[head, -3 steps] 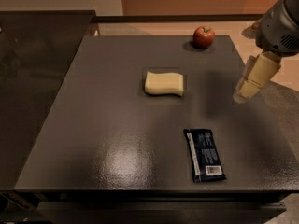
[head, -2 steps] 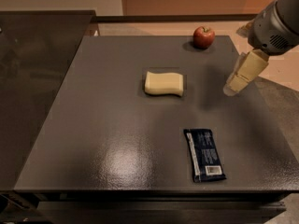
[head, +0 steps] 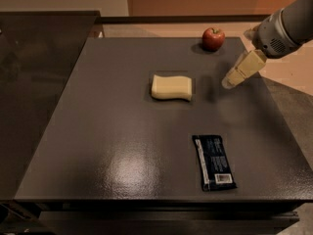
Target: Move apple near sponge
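Currently: apple (head: 213,38) untouched, gripper (head: 230,81) hovering empty near it.
Gripper hangs over the dark table (head: 98,131); it is set wide. Apple sits close beyond the gripper, at the table's back edge; sponge (head: 171,87) lies further off to the gripper's side, away from the arm. Judged handling: apple is firm, fairly light, shiny-skinned and round, so liable to slip or roll; best taken across its widest middle, from above. Sponge looks soft. Dark snack wrapper (head: 214,161), on the near side of the gripper, carries a white label patch and faint print; nothing legible.
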Tool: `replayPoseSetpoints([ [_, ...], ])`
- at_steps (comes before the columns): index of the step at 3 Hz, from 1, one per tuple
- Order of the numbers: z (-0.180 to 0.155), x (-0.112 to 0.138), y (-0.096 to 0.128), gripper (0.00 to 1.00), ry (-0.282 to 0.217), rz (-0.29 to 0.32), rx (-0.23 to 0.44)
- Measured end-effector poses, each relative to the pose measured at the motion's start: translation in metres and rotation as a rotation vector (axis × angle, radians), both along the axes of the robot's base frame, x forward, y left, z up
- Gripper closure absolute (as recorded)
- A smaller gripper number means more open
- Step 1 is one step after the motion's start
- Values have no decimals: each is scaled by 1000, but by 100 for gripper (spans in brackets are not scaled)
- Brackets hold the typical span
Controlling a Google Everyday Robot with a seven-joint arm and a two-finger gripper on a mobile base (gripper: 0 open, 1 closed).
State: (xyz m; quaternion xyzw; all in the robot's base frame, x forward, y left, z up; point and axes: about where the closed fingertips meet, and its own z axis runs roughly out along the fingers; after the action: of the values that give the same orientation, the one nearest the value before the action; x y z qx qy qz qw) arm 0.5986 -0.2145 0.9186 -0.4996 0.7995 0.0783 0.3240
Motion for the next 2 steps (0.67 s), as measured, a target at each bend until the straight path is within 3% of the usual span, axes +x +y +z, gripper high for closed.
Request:
replayPoseSetpoints([
  [2,-25,53,-7,0,-18,-44,152],
])
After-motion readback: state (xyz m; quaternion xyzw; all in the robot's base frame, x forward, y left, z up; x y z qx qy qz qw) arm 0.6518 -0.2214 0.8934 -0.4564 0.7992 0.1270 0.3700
